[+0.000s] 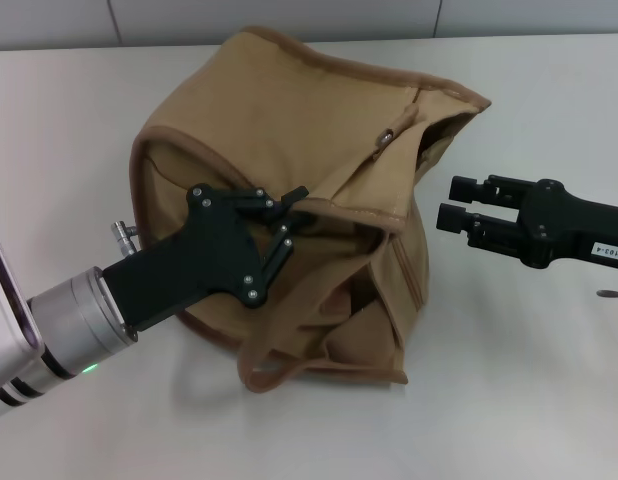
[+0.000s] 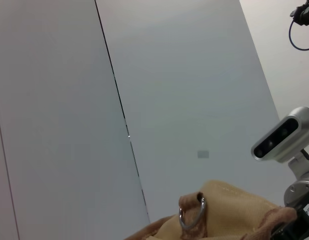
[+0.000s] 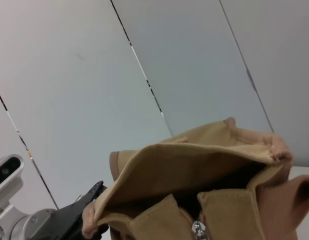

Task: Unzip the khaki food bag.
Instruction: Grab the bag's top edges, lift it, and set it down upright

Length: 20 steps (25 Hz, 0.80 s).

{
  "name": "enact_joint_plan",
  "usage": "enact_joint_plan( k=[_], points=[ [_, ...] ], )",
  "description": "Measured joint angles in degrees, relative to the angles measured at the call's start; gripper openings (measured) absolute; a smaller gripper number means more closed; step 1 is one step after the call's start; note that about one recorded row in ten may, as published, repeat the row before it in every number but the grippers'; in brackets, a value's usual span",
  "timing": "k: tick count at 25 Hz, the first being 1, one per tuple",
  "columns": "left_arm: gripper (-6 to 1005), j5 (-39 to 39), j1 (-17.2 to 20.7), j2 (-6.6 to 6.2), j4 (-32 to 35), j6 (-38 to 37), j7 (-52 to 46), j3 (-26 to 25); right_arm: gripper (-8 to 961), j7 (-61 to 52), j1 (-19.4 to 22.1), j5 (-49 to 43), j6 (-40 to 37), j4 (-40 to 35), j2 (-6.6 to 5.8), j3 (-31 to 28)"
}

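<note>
left gripper [image 1: 289,222] jaws pinched shut, right gripper [image 1: 454,205] parted, hovering

A plain white table [image 1: 69,110] fronts a pale grey panelled wall [image 2: 59,100] (thin dark seams between panels).

Khaki food bag [image 1: 289,130]: soft tan canvas with brown piping, slumped and crumpled on the tabletop [image 1: 509,400], top gaping open along its zipper; silver pull [image 1: 387,135] near the far end, one handle [image 1: 264,375] trailing forward
</note>
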State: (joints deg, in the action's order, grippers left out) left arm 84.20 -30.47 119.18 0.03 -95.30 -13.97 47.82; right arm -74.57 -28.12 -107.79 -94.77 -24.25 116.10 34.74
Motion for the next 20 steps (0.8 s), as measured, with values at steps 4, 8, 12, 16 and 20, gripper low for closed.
enact_joint_plan(
  k=[4, 8, 12, 16, 20],
  points=[
    [63, 0.0, 0.0, 0.0, 0.0, -0.3, 0.0, 0.0, 558, 0.3, 0.0, 0.0, -0.1, 0.0, 0.06, 0.3],
    [63, 0.0, -0.1, 0.0, 0.0, -0.9, -0.1, 0.0, 557, 0.7, -0.3, -0.1, 0.1, 0.1, 0.49, 0.4],
    [63, 0.0, -0.2, 0.0, 0.0, -1.7, -0.1, 0.0, 555, 1.0, -0.7, -0.1, 0.4, 0.4, 0.67, 0.5],
    [63, 0.0, -0.3, 0.0, -0.2, -2.0, -0.1, 0.0, 554, 1.0, -1.6, -1.0, 0.7, 0.6, 1.6, 0.5],
    [63, 0.0, -0.4, 0.0, -0.5, -2.2, -0.1, 0.0, 553, 1.0, -1.9, -1.4, 0.9, 0.8, 2.23, 0.9]
  ],
)
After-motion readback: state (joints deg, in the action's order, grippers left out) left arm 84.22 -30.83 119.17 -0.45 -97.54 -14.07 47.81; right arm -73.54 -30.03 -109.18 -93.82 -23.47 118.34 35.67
